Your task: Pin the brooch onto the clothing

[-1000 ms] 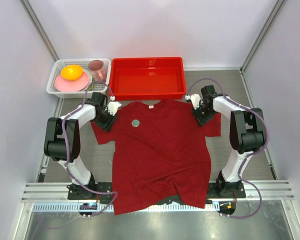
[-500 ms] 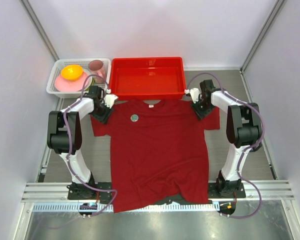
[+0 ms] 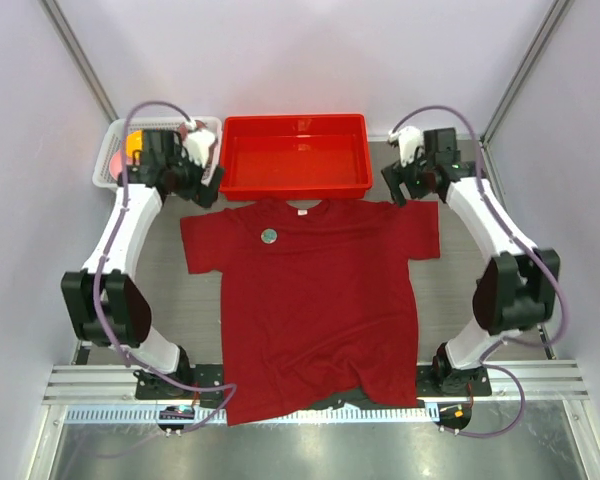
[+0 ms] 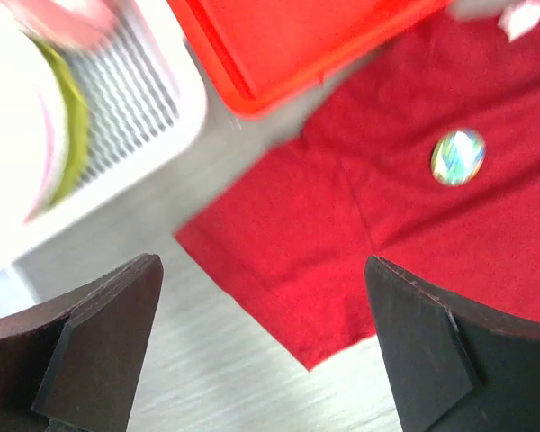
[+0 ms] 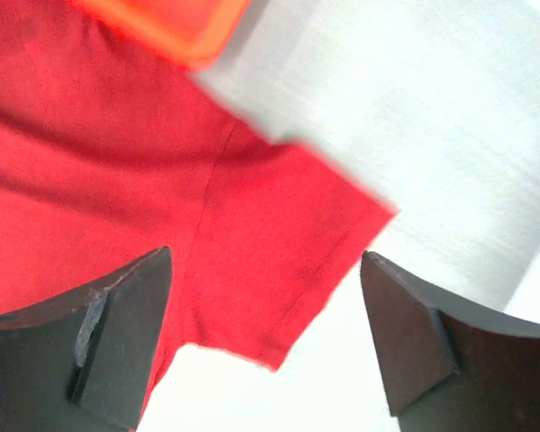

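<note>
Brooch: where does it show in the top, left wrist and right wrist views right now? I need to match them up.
Top external: the brooch lies on the T-shirt, upper chest, a little left of the picture's middle.
Left wrist: the brooch is at the right, in the upper half, on the T-shirt.
Right wrist: not in it; only part of the T-shirt, with a sleeve, and a corner of the red tray show.
Shared landmark: the red tray, at each picture's top.

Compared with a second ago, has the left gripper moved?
Yes. The left gripper has left the shoulder of the shirt and moved back toward the white basket.
</note>
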Controlling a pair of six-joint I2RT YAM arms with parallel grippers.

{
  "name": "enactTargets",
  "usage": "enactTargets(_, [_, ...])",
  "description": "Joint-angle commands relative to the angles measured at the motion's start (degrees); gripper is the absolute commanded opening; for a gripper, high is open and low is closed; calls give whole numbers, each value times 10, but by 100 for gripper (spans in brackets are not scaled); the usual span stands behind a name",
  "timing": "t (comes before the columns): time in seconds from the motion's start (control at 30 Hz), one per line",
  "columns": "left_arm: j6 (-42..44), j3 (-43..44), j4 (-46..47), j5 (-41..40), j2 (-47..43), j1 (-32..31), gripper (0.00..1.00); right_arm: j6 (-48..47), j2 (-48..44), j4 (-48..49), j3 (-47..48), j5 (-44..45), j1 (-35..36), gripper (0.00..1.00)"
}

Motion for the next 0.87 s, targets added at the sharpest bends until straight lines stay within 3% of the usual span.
enactTargets(0.0, [-69,106,-32,41,-41,3,100,112,-92,153,17,25,-3,95])
enactTargets(0.17, [-160,247,-139,42,18,3,100,145,-76,141,47,-71,-2,96])
enactTargets(0.23, [-222,251,-157,49,28,2,100,166,-58,107,57,-105,7,96])
enactTargets(0.33, [-293,177,-121,24,17,-6,100,200,-30,72,40,-98,36,96])
enactTargets(0.53, [-307,-10,-49,-29,-27,-48,100,232,-57,108,-90,-63,108,96])
enactTargets(0.73, [-319,-80,-24,-41,-39,-59,100,263,-81,112,-145,-70,118,96])
enactTargets(0.83, [-316,-65,-28,-68,-38,-58,100,250,-85,110,-131,-64,118,96])
